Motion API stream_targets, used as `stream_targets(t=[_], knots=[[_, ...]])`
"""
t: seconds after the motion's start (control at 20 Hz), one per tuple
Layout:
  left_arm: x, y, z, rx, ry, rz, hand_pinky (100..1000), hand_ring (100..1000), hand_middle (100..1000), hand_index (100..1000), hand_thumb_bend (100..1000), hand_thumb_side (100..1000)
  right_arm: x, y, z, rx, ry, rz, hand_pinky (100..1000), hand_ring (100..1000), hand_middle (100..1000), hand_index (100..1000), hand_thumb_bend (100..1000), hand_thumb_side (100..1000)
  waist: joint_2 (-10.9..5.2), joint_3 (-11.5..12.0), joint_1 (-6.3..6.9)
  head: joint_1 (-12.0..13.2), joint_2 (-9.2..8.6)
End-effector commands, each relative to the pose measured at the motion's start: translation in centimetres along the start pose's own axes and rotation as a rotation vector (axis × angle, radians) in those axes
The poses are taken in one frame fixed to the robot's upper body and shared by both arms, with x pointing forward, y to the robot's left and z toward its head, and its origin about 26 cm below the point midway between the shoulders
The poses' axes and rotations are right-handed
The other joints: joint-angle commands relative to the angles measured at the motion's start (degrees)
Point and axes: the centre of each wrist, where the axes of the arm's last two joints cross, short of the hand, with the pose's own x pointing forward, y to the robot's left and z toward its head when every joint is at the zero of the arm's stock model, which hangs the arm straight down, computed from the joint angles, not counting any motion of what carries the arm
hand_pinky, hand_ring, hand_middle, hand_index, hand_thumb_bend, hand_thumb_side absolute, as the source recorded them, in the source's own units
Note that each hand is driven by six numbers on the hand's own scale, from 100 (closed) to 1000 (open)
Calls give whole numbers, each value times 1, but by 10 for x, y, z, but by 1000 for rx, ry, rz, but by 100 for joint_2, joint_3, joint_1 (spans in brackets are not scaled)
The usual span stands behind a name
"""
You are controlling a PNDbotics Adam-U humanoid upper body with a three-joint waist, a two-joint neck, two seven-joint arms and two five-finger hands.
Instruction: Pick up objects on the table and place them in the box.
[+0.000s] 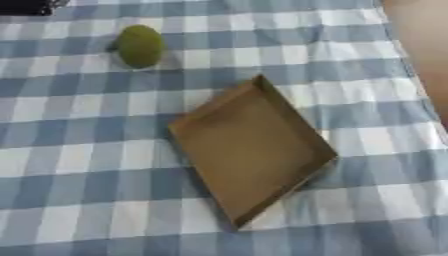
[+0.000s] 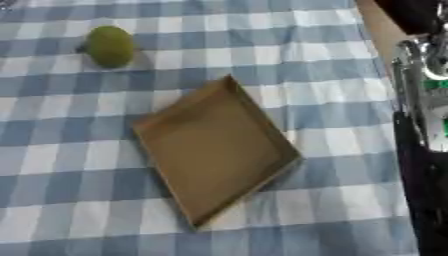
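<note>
A green, rounded fruit-like object point(image 1: 140, 46) lies on the blue-and-white checked cloth at the far left. A shallow brown cardboard box point(image 1: 252, 150) sits near the middle, turned cornerwise, with nothing inside it. My right arm point(image 2: 422, 165) runs black and silver along the right edge of the right eye view, apart from both box and fruit. Its hand end is blurred and cut by the edge. Part of my left hand shows at the far left corner of the left eye view.
The checked cloth point(image 1: 79, 165) covers most of the table. A bare tan strip point(image 1: 429, 45) runs along the table's right side. The dark shape point(image 1: 24, 6) of my left hand sits at the far left corner.
</note>
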Motion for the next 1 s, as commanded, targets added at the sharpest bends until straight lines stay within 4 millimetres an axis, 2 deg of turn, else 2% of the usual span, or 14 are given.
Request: stream_targets(t=[0.05,0.25,0.45,0.6,0.8,1.0], knots=[[-3,1,-17,-48,1,-40,859,838,860,903,280,568,6,-4,-8,12,-39,6,885,912,606,830,100,470,-108,-15,-9,53,-61],[-2,-11,-38,-105,-26,-57,870,848,866,910,358,571,7,-2,-10,9,-46,-5,885,912,606,829,100,471,-86,-33,-25,138,-83],[-3,-21,-48,-169,-39,-87,878,858,874,916,447,558,8,-1,-12,7,-57,-13,885,911,607,829,100,472,-59,-73,-26,172,-114],[-9,-21,-49,-221,-38,-98,891,871,886,921,486,566,8,-1,-13,7,-61,-14,885,912,606,829,100,472,-31,-108,-6,192,-147],[-20,-13,-47,-277,-16,-128,926,900,914,943,595,588,9,-2,-14,11,-62,-9,885,913,605,829,100,470,10,-149,34,199,-187],[-28,-8,-44,-332,5,-158,942,919,930,956,631,602,9,-2,-14,16,-62,-6,886,914,605,829,100,470,41,-174,69,192,-202]])
